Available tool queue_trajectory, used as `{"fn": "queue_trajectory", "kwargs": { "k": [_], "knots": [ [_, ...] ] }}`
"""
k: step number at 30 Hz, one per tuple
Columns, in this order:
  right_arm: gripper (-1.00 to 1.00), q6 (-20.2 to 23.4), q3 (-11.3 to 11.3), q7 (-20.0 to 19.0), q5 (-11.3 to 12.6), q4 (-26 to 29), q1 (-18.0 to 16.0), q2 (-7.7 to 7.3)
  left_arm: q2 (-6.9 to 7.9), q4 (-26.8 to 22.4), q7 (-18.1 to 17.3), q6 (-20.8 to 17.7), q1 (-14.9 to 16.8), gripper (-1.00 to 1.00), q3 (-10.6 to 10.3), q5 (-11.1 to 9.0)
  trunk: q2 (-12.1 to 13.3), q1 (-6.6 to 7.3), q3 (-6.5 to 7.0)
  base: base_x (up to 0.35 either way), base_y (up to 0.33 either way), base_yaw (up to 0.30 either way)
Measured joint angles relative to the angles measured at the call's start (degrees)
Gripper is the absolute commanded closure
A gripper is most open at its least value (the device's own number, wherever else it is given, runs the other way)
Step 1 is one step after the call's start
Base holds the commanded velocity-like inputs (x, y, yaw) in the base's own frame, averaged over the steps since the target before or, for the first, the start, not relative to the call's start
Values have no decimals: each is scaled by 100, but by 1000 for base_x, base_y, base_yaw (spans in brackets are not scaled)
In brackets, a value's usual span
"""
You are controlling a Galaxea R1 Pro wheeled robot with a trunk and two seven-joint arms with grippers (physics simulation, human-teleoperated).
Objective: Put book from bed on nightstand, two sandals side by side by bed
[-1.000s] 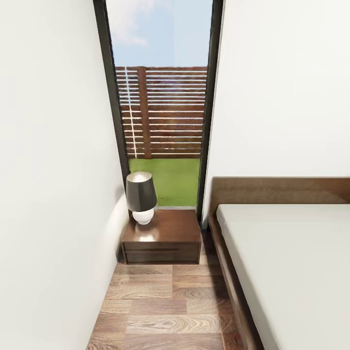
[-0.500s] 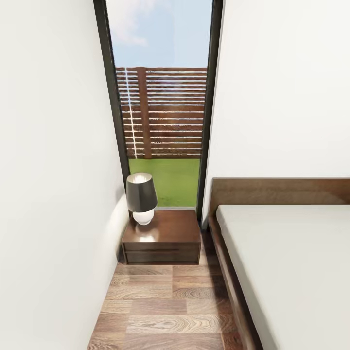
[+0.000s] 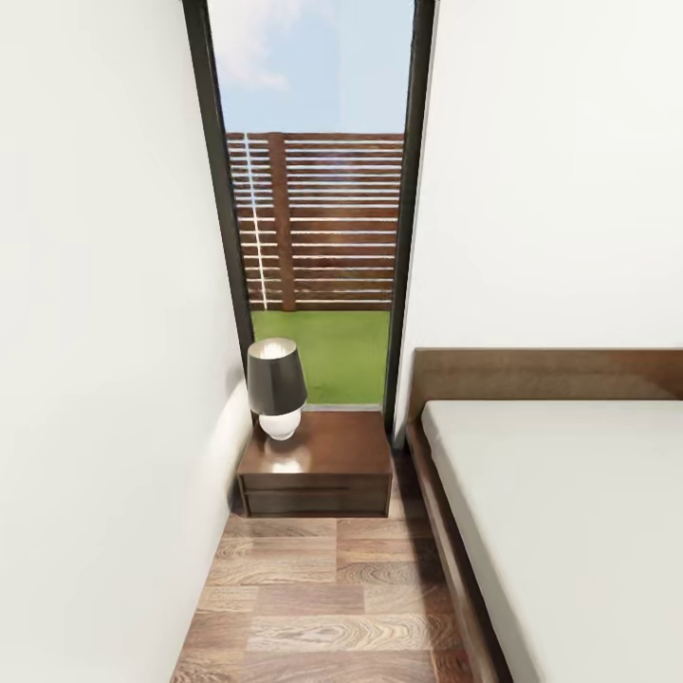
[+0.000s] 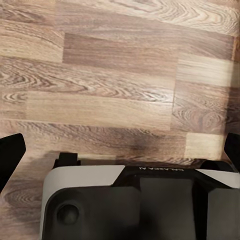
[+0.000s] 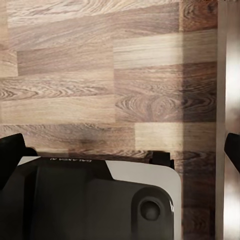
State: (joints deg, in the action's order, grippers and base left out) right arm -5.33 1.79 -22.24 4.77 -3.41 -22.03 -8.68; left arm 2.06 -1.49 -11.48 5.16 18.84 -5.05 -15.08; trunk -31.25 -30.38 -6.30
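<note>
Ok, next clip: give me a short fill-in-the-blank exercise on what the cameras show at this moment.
1. On the nightstand stands a ____ with a dark shade.
2. The nightstand sits in front of the tall ____, through which a fence and grass show.
3. The bed lies to the ____ of the nightstand in the head view.
4. Both wrist views look down on a ____ floor.

Missing words: lamp; window; right; wood-plank

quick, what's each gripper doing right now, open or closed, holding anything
Left gripper: open, holding nothing, over the wood floor.
Right gripper: open, holding nothing, over the floor.
</note>
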Motion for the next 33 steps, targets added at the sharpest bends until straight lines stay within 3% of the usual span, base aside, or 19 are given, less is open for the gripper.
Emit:
{"fn": "queue_trajectory", "kwargs": {
  "k": [17,33],
  "knots": [
    [-100,8,0,-7,-5,0,0,7,3,0,0,0,0,-100,0,0,1,0,124,0,0,-7],
    [-100,9,0,-3,-8,2,2,8,6,2,1,8,1,-100,0,-1,0,0,207,0,18,-234]
  ]
}}
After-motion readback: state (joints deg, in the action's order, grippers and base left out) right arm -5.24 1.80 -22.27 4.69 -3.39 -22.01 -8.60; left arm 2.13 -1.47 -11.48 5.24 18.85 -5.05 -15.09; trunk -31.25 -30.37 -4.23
